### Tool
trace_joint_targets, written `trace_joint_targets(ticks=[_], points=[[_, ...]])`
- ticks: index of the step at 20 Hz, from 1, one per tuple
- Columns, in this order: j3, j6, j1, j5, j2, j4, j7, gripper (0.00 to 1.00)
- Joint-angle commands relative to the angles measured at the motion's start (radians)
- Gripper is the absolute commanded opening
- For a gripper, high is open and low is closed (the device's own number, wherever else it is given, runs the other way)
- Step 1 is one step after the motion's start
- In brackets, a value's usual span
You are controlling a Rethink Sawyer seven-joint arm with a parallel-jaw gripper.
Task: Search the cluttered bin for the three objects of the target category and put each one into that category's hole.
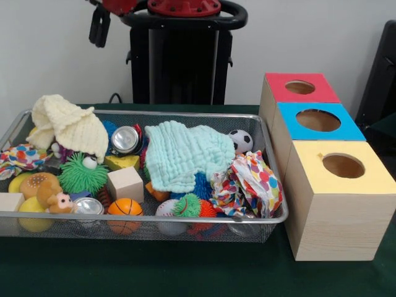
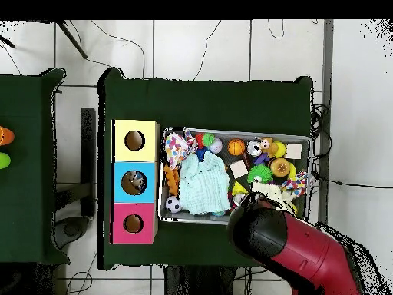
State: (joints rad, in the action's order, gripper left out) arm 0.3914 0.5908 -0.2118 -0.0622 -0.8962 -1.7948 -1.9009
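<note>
Start in the middle of the green tabletop (image 1: 154, 266): a wire bin (image 1: 154, 218), packed full. Along its near wall, reading from the picture's left, find a pale wooden block (image 1: 8, 201), a plush monkey (image 1: 54, 200), a silver can (image 1: 88, 206), an orange ball (image 1: 125, 207), a white baseball (image 1: 166, 209) and a polka-dot cloth (image 1: 250, 182). Further in, note a wooden cube (image 1: 125, 184), a green spiky toy (image 1: 83, 174), a yellow wedge (image 1: 122, 162) and a mint cloth (image 1: 182, 154) draped over the middle, hiding the layer below. At the far wall, see a cream cloth (image 1: 65, 127), a second can (image 1: 125, 139) and a soccer ball (image 1: 241, 141).

Just beside the bin, near to far: a yellow box (image 1: 337, 204), a blue box (image 1: 315, 120), a red box (image 1: 300, 86), each with a round hole on top.

Cannot tell from the task alone which category is wanted, nor which hole goes with it. Count three balls in plain sight, apart from one another: likely candidates, as a guess only.

Farthest back and high above the bin, spot the hand (image 1: 99, 26), clenched. From overhead, only the red arm (image 2: 292, 246) over one corner of the bin.

For the search and first reach, probably best to:
- take an exposed piece first
- come straight down on it
- approach the orange ball from its free side, away from the can and the wall
- move the mint cloth aside only if needed
- carry high over the rim
- centre over the hole before letting go
</note>
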Motion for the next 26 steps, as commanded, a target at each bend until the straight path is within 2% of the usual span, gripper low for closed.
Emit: trace_joint_targets(ticks=[1, 5, 12, 16, 19, 23, 26], points=[[-0.126, 0.222, 0.036, 0.04, -0.021, -0.033, -0.052, 0.0], [-0.14, 0.195, 0.046, 0.035, 0.037, -0.012, -0.065, 0.0], [-0.118, 0.21, 0.135, 0.011, 0.138, 0.071, -0.145, 0.0], [-0.11, 0.149, 0.154, 0.008, 0.202, 0.088, -0.159, 0.0], [-0.081, 0.068, 0.201, 0.018, 0.286, 0.1, -0.242, 0.0], [-0.103, -0.086, 0.177, 0.046, 0.392, 0.115, -0.256, 0.0], [-0.112, -0.103, 0.162, 0.068, 0.434, 0.152, -0.239, 0.0]])
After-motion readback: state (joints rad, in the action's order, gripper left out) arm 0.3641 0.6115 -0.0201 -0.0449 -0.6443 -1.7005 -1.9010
